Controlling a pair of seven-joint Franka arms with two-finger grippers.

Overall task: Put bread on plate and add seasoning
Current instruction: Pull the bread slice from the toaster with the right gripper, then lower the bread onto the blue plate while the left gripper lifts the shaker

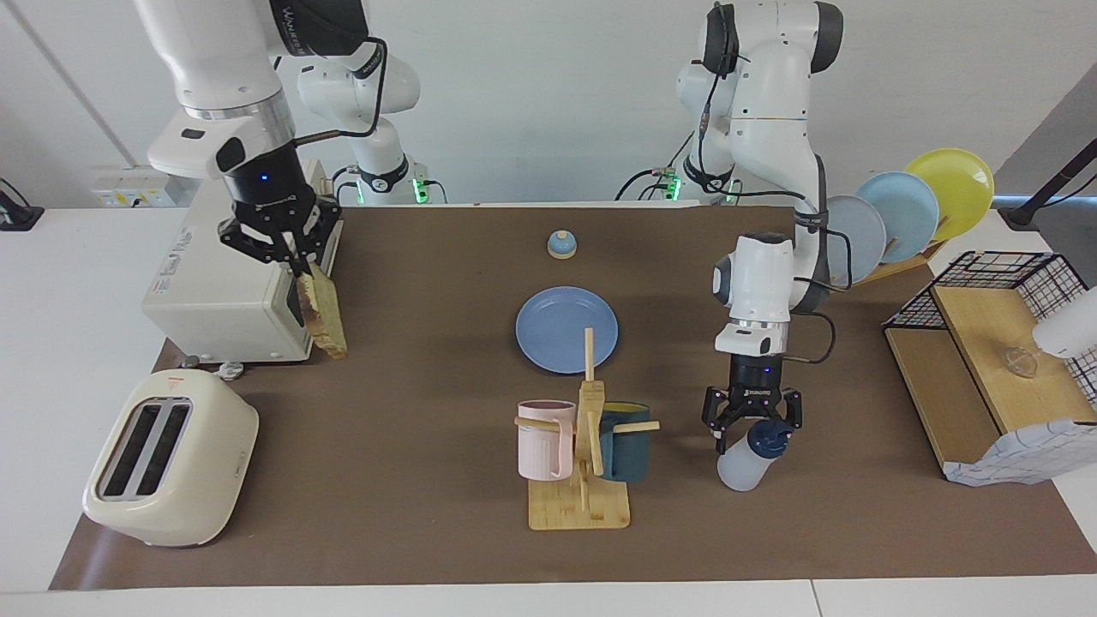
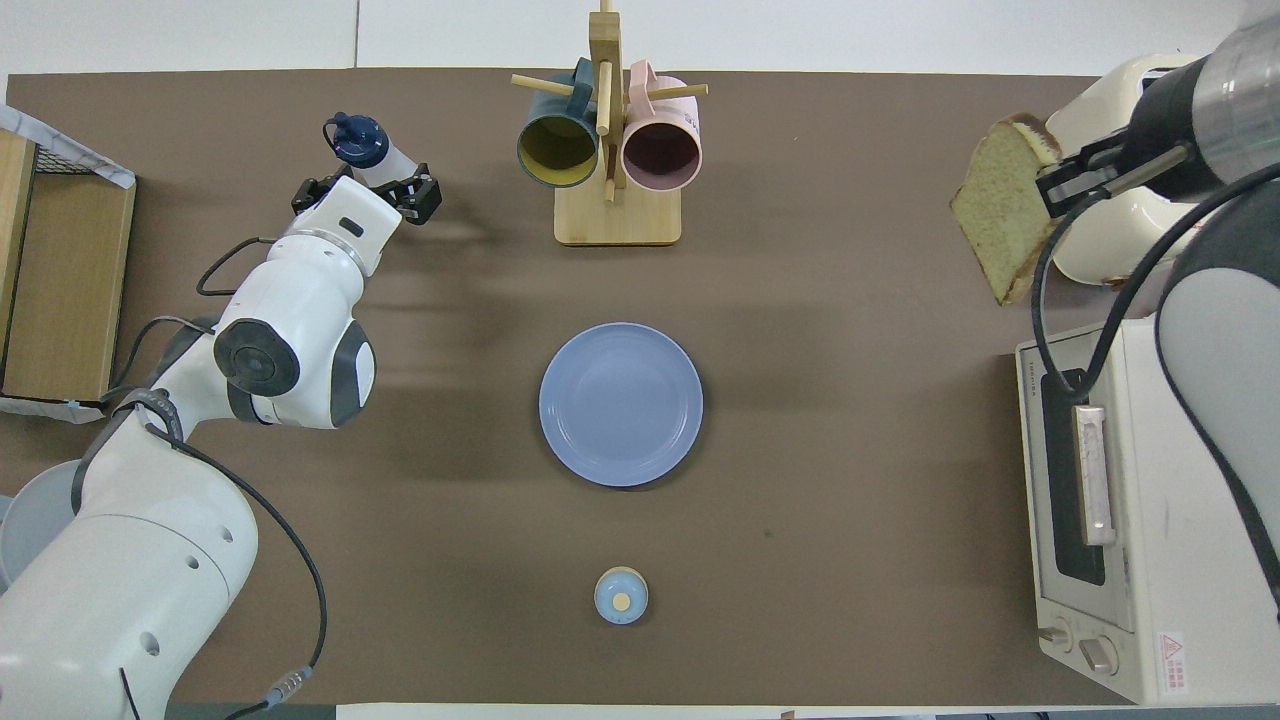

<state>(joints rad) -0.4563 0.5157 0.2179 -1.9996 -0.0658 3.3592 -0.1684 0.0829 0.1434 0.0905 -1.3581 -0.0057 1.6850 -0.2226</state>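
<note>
The bread pinched in the right gripper looks porous and rough, with a darker crust. Just under the left gripper, the seasoning is translucent plastic with a smooth dark cap. Between the grippers, the plate is matt and smooth, and the mug rack is pale bare wood. Beside the right gripper, the toaster oven has a cream satin casing. The table cover looks like matt brown paper.

Medium-blue plate, tan speckled brown-crusted bread, whitish navy-capped seasoning, brown table
</note>
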